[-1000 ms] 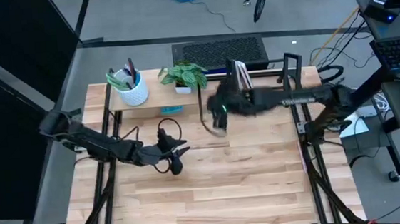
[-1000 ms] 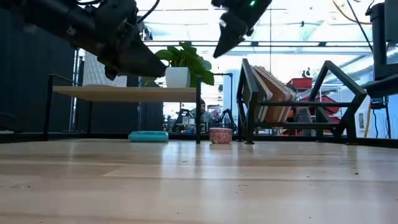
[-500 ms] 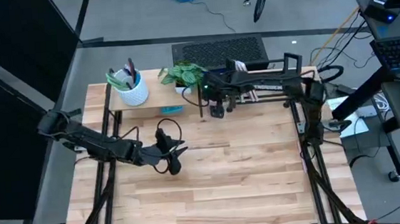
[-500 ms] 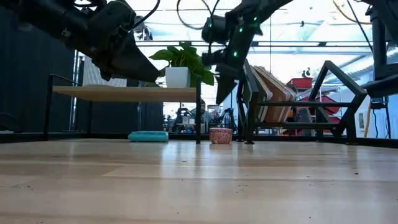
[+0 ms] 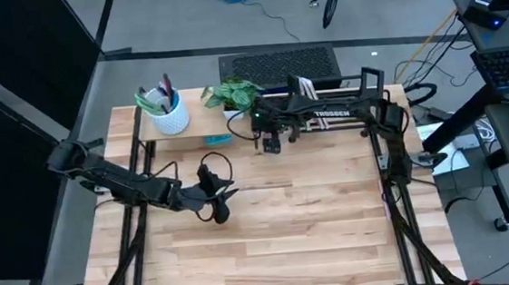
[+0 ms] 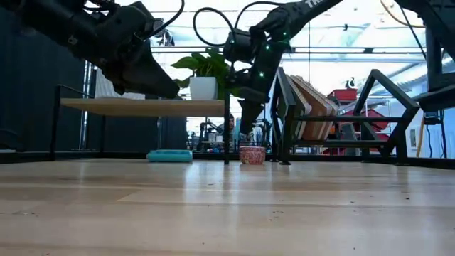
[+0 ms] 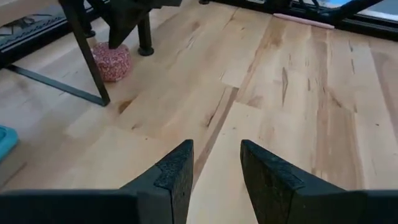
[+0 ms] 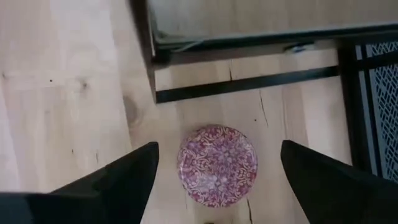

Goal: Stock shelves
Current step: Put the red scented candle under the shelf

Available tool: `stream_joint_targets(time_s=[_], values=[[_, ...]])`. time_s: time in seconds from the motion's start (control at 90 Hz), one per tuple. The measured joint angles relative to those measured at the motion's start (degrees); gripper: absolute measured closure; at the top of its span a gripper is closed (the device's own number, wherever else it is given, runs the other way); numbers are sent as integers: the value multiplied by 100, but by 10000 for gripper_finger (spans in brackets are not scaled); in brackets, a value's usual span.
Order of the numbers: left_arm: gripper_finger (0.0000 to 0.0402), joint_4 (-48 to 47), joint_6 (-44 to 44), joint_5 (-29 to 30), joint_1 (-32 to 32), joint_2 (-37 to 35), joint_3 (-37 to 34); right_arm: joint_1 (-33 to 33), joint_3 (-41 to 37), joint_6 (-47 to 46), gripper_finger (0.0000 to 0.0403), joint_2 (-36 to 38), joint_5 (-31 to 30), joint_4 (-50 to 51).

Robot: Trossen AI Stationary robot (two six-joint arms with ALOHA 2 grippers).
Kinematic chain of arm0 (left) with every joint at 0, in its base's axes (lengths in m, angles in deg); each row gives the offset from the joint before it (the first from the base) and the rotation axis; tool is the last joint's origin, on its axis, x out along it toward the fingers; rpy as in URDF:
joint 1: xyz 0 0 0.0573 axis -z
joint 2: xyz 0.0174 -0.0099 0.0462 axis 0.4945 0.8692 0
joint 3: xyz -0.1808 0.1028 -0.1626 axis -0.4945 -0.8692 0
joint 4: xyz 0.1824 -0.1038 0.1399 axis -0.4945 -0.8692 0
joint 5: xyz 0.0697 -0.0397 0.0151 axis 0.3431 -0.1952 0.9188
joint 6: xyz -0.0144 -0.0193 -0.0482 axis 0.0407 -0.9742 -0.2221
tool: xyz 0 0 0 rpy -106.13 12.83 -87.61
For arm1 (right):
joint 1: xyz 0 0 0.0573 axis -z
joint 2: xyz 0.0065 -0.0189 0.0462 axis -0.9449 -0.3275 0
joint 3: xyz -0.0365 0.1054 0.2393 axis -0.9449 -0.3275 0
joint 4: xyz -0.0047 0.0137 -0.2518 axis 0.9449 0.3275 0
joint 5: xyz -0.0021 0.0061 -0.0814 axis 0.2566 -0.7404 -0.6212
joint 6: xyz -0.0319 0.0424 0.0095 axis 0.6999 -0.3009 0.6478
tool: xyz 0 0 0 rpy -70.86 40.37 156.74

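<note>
A small round pink patterned bowl rests on its bottom on the table, beside the front right leg of the pale-wood riser shelf. My right gripper hangs open just above it, a finger on either side and touching nothing; in the low view this gripper is a little over the bowl. The black wire rack at the far right holds upright books. My left gripper waits open above the table's middle left.
On the riser shelf stand a white pot of utensils and a potted plant. A flat teal thing lies on the table under the shelf. Bare wood spreads toward the near edge.
My right gripper has come down from high above the table toward the pink bowl, shifting a little toward the far edge, and now hangs just over it. The bowl has stayed in place.
</note>
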Motion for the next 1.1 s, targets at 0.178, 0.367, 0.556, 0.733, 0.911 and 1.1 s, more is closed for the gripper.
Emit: stream_joint_targets(time_s=[0.178,0.367,0.556,0.733,0.911,1.1], values=[[282,11,-2,-3,8,0,0,-52,-38,26,83,234,-64,176],[282,22,-15,-2,8,0,0,-48,-15,90,83,747,-80,221],[282,21,-147,-3,6,0,0,3,-13,313,83,730,-40,134],[282,19,-151,-132,31,0,0,180,-20,422,83,482,-50,125],[282,10,-149,-144,85,0,0,332,-145,418,83,353,-9,71],[282,0,-149,-142,85,0,0,385,-511,404,83,347,252,-165]])
